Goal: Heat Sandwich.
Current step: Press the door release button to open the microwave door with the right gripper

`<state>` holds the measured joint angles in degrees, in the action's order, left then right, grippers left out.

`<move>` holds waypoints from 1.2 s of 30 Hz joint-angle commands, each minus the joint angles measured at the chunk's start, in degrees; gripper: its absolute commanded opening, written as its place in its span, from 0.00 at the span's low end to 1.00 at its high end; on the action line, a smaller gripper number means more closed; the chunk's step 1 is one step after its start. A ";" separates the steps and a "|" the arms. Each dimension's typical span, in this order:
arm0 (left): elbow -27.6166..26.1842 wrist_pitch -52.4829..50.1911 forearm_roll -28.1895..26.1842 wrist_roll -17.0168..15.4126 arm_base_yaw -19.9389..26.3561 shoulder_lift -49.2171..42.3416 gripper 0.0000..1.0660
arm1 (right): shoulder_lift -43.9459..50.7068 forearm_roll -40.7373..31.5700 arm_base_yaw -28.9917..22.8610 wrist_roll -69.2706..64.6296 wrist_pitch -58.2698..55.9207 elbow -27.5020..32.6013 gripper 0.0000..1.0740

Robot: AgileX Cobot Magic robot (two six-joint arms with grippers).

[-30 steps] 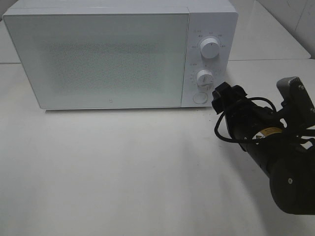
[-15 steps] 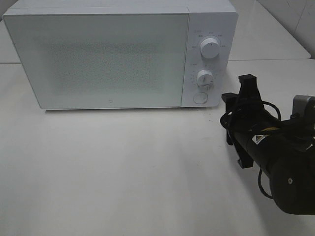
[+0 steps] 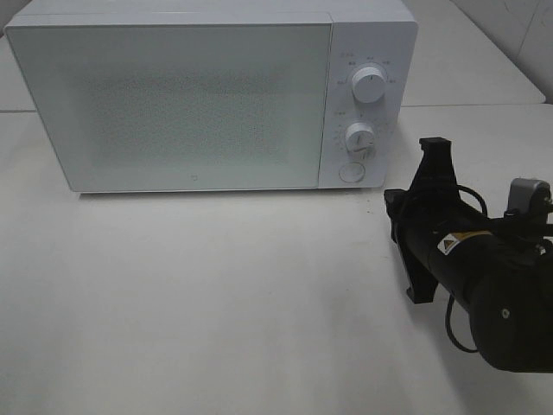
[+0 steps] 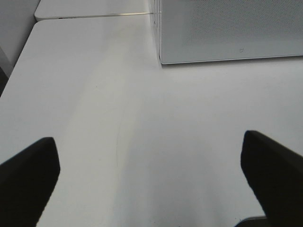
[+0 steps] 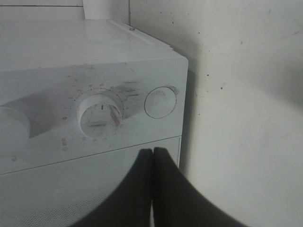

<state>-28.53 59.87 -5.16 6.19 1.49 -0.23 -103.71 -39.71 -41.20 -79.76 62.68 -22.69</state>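
The sandwich is out of view in every frame. A white microwave (image 3: 207,95) stands at the back of the table with its door closed. My right gripper (image 3: 396,212) hovers to the right of the microwave's front, rolled onto its side and pointing at the control panel. In the right wrist view its fingers (image 5: 152,156) are pressed together with nothing between them, a short way off the lower knob (image 5: 99,113) and the round button (image 5: 160,101). My left gripper (image 4: 151,189) stands open over bare table near the microwave's (image 4: 227,33) left front corner; the exterior view does not show it.
The panel carries an upper knob (image 3: 369,85), a lower knob (image 3: 359,137) and a round button (image 3: 350,172). The white table (image 3: 216,294) stretches in front of the microwave. A seam between tabletops (image 4: 94,16) runs behind it.
My right gripper has closed its fingers, rolled onto its side and drawn back from the microwave's button toward the near right. The left gripper has stayed open.
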 commanded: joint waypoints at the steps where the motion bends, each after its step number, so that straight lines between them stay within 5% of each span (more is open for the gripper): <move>1: 0.11 -0.92 -0.29 -0.17 0.11 -1.55 0.94 | 0.17 1.38 0.52 1.15 -1.89 -1.89 0.01; 12: 0.11 -0.92 -0.29 -0.17 0.11 -1.55 0.94 | -2.69 7.10 6.99 2.69 -9.97 -8.54 0.00; 36: 0.11 -0.92 -0.29 -0.17 0.11 -1.55 0.94 | -18.79 6.02 10.49 0.29 -11.29 -25.67 0.00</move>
<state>-28.53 59.87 -5.16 6.19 1.49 -0.23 -121.64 -33.29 -31.63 -79.70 51.51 -46.81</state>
